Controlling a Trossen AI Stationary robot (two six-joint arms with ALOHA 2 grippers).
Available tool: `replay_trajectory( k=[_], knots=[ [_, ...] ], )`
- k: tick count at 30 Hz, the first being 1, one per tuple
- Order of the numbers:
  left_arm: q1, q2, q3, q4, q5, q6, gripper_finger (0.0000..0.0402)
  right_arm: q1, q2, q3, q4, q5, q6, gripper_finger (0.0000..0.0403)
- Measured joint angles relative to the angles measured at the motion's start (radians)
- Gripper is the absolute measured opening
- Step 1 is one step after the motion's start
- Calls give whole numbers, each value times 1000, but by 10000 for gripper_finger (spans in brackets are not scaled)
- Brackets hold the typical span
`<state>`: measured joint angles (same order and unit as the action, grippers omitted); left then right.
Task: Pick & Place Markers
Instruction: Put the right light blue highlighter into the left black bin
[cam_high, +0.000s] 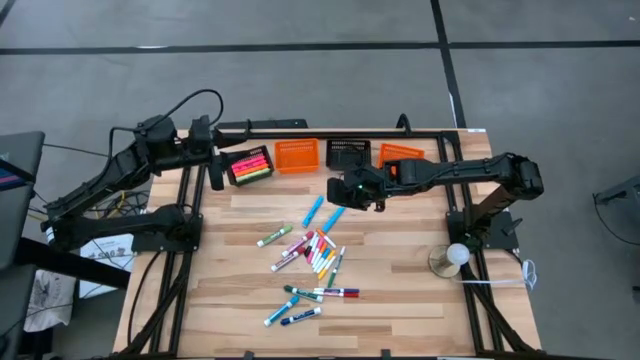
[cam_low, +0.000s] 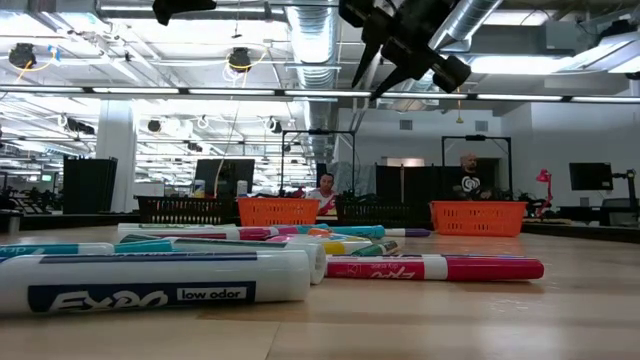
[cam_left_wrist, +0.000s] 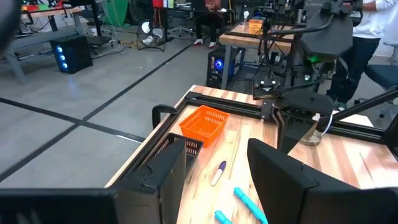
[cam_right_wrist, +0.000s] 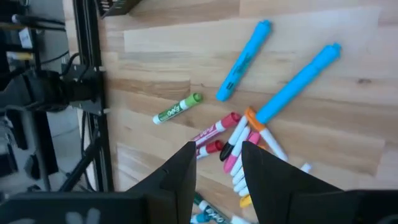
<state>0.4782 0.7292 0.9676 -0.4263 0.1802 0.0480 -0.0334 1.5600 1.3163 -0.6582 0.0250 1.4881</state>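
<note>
Many markers lie loose on the wooden table: a heap in the middle, two light-blue ones beyond it and a few nearer the front edge. In the low view a white marker lies closest and a pink one behind it. My right gripper hangs open well above the table, slanting down over the heap, its fingertips touching nothing. My left gripper waits open at the far left, beside a black basket holding markers.
Along the far edge stand an orange basket, a black one and another orange one. A white ball on a round base stands at the right edge. Two people sit in the room beyond.
</note>
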Motion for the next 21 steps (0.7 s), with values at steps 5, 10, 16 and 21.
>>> replay_trajectory(
  k=[5,10,16,21],
  knots=[
    [0,0,0,0,0,28,172,8,41,-1,-12,0,135,118],
    [1,0,0,-1,0,29,172,4,154,0,-1,-9,231,118],
    [0,0,0,-2,0,66,172,-29,272,0,9,-58,303,118],
    [2,0,0,-4,-1,72,172,-57,334,1,45,-97,334,118]
  ],
)
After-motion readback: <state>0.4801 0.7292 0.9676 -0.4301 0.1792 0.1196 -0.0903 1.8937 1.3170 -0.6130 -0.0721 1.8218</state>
